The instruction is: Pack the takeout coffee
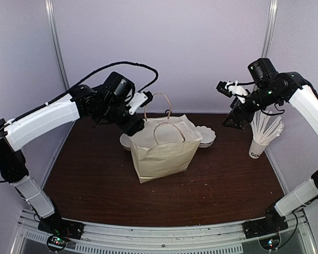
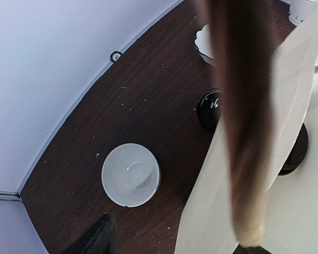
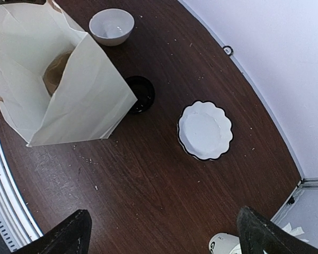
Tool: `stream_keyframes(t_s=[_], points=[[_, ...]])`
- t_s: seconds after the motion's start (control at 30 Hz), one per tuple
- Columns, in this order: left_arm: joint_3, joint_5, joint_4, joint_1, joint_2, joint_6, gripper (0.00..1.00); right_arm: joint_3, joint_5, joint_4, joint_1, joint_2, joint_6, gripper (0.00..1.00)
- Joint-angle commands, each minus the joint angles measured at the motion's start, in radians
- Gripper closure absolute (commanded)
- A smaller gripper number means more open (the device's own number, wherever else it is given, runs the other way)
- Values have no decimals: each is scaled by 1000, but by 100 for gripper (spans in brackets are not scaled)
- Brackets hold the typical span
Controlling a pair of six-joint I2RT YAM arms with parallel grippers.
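Observation:
The takeout coffee is inside the paper bag (image 1: 164,148). Its brown side shows in part. In the left wrist view a black dish lies past the bag's edge (image 2: 228,211). The coffee's dark round lid (image 2: 298,151) shows beside the bag wall. My left gripper (image 1: 135,125) hangs open at the bag's top left corner, with the bag's edge and blurred handle between its fingers (image 2: 172,246). My right gripper (image 1: 231,119) is open, empty and high above the table's right side (image 3: 164,238).
A like cup full of white sticks (image 1: 258,145) stands at the far right and also shows in the right wrist view (image 3: 225,244). A scalloped white bowl (image 3: 205,130) sits right of the bag. A plain white bowl (image 2: 131,174) sits behind the bag's left.

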Motion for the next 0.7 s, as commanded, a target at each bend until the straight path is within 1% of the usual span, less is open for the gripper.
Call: stream_keyframes(t_s=[0.0, 0.1, 0.2, 0.3, 0.43, 0.67], points=[[39, 19, 57, 27, 18, 6, 32, -6, -17, 28, -45, -10, 54, 1], [52, 10, 65, 41, 10, -6, 27, -7, -32, 25, -62, -10, 63, 1], [65, 56, 72, 80, -2, -19, 23, -8, -35, 30, -87, 4, 75, 0], [88, 105, 61, 113, -4, -18, 22, 3, -43, 17, -105, 30, 85, 1], [120, 135, 41, 127, -1, -15, 19, -8, -50, 32, -132, 38, 95, 0], [121, 144, 45, 132, -15, -10, 19, -17, -63, 30, -150, 43, 103, 0]])
